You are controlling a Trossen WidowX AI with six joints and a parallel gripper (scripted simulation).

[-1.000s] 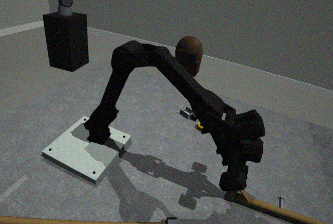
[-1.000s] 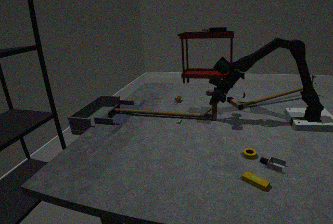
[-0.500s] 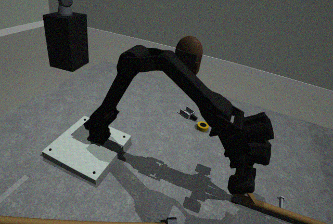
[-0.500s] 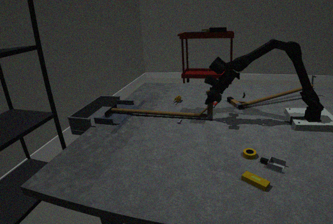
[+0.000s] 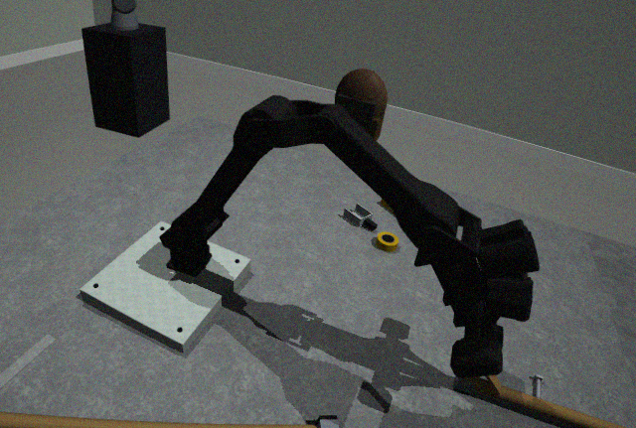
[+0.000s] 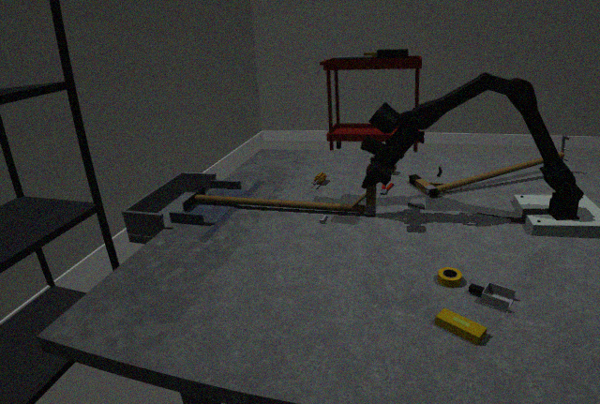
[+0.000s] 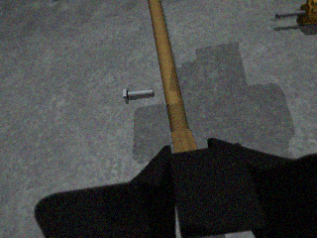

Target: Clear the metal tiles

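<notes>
My gripper [image 5: 477, 374] [image 6: 371, 185] [image 7: 189, 148] is shut on the upright wooden grip of the long scraper [image 5: 544, 406] [image 6: 291, 203] [image 7: 167, 74]. The scraper's shaft runs low and nearly level over the table, away from the arm. Its dark head is at the near side of the grey catch box [image 6: 151, 221], between two low side walls. The bluish steel plate [image 6: 220, 217] shows under the far part of the shaft. I make out no tile on its visible part; the area behind the head and the box's floor are hidden or too dark to tell.
A bolt [image 5: 537, 387] [image 6: 322, 218] [image 7: 141, 93] lies beside the shaft. A yellow pronged item [image 6: 320, 177] [image 7: 309, 16] is across from it. Another wooden-handled tool [image 6: 489, 176] lies behind the arm. A yellow tape roll [image 5: 386, 247] [image 6: 449, 282], metal bracket [image 6: 495, 299] and yellow block [image 6: 460, 326] are opposite.
</notes>
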